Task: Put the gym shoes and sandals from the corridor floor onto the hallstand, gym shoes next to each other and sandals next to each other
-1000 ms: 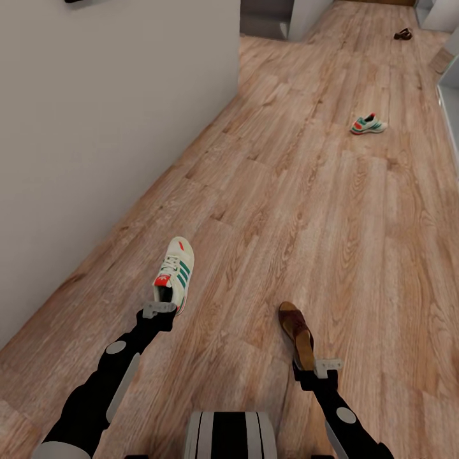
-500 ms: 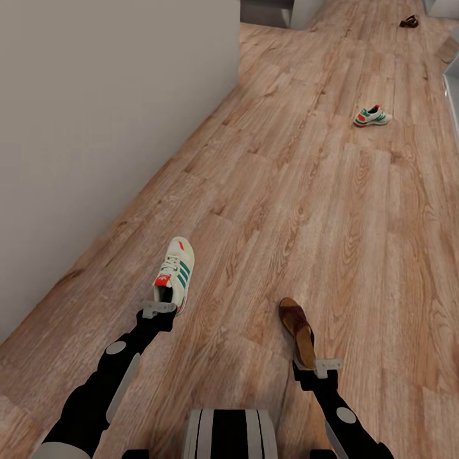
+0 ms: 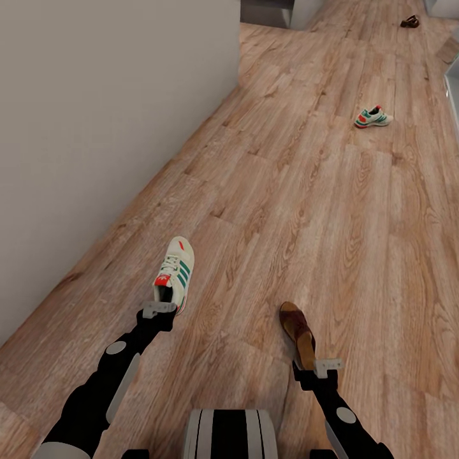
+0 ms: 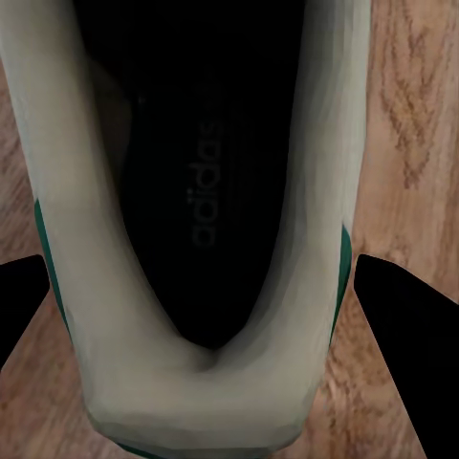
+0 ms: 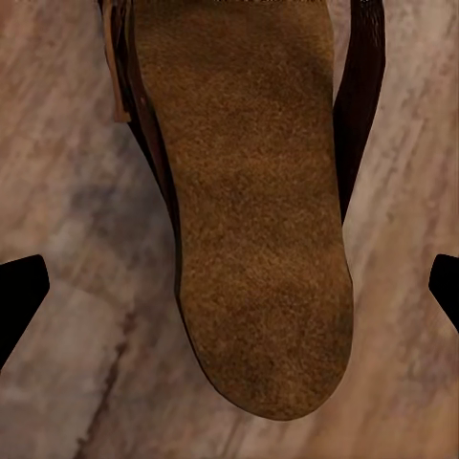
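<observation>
Above the floor [image 3: 357,255], left fingers [image 4: 397,316] straddle a sneaker [image 3: 174,273], right fingers [image 5: 19,292] a sandal [image 3: 298,334].

Gym shoe [image 4: 206,229]: cream, dark insole, heel end nearest the camera.
Fingers [image 4: 406,311]: black, either side of heel.
Floor [image 4: 416,115]: wood-grain planks.

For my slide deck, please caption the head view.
Left gripper holds a sneaker, right gripper a sandal; their mates lie far down the corridor.

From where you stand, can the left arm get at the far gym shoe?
Probably not. The far gym shoe lies well up the corridor, and the left gripper looks occupied with the near gym shoe at its fingers.
</observation>
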You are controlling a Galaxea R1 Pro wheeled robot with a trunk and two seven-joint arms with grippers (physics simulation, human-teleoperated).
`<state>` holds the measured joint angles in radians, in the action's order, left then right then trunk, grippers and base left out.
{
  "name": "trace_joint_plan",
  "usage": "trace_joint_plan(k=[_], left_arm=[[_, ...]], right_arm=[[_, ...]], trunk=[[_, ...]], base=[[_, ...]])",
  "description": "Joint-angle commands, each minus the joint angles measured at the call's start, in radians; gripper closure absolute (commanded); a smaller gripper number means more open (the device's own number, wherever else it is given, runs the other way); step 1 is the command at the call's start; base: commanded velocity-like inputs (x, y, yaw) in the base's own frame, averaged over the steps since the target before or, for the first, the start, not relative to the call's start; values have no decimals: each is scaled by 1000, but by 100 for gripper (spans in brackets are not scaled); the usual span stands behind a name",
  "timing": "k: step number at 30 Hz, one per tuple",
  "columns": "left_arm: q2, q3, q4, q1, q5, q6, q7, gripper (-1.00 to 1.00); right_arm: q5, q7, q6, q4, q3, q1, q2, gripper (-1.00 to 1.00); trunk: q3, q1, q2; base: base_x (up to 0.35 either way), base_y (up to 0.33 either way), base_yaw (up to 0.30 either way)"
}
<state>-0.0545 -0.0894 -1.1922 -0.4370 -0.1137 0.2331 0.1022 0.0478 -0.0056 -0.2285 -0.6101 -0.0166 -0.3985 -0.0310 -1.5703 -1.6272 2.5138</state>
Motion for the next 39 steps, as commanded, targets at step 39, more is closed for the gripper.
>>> trace_joint_plan(k=[39], left_arm=[[-2, -1, -110, 2, -11, 10, 6, 100]], right_arm=[[5, -1, -3, 0, -1, 0, 2, -100]], trunk=[[-14, -1, 1]], base=[[14, 0, -16]])
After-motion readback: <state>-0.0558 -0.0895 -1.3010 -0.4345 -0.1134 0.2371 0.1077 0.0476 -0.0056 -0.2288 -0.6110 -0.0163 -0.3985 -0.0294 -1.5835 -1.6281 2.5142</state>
